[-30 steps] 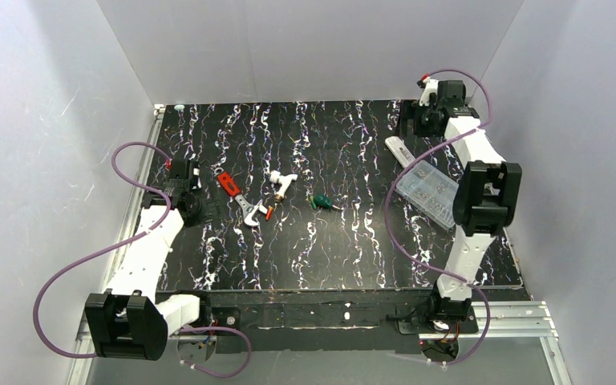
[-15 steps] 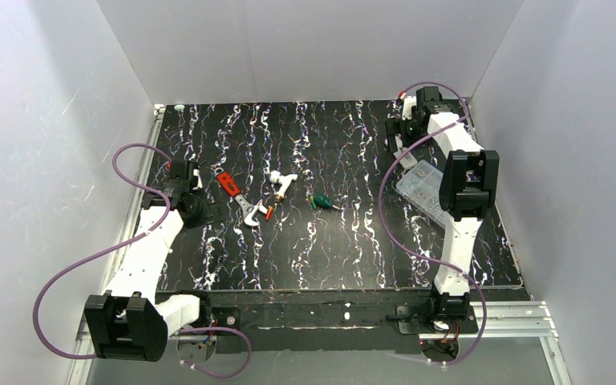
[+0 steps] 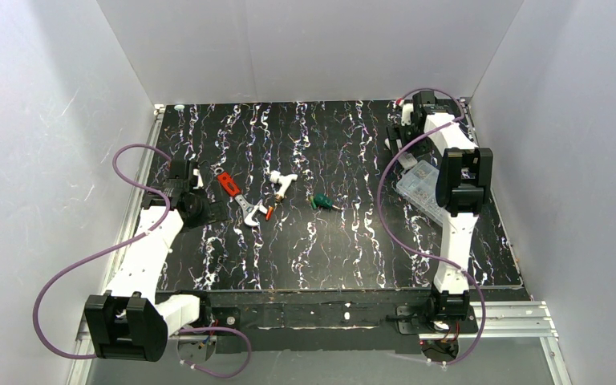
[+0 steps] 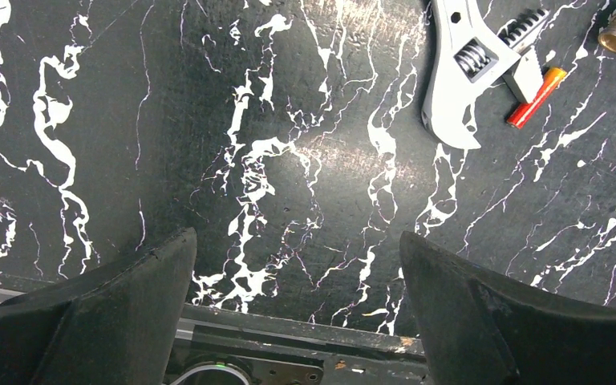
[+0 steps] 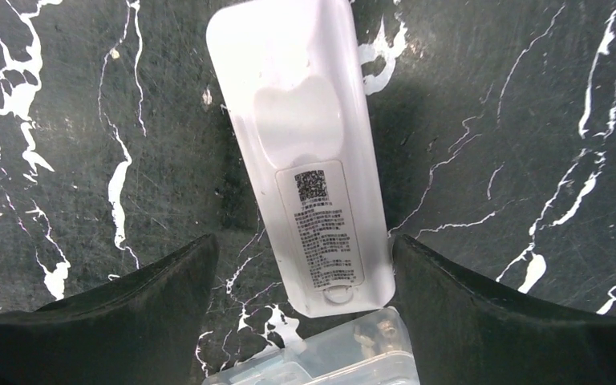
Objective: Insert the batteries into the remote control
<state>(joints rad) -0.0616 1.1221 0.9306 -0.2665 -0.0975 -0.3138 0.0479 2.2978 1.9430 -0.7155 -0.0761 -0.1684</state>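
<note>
The remote control (image 5: 301, 152) is a slim white bar lying back side up at the far right of the table, with a printed label on its back. My right gripper (image 5: 303, 241) hangs over its near end, open. The fingers straddle the remote, the right one close beside its edge and the left one well apart. In the top view the right gripper (image 3: 401, 138) hides most of the remote. One red-orange battery (image 4: 536, 98) lies by the wrench (image 4: 469, 68) near the table's middle, also seen as the battery (image 3: 269, 212). My left gripper (image 4: 297, 237) is open over bare table.
A clear compartment box (image 3: 425, 186) touches the remote's near end, seen as the box (image 5: 329, 357) between my right fingers. A red tool (image 3: 227, 184), a white brass-tipped fitting (image 3: 282, 183) and a green screwdriver (image 3: 322, 202) lie mid-table. White walls enclose the table.
The right arm swung from the far right corner leftward and down, bringing its gripper over the remote. The left arm has not moved.
</note>
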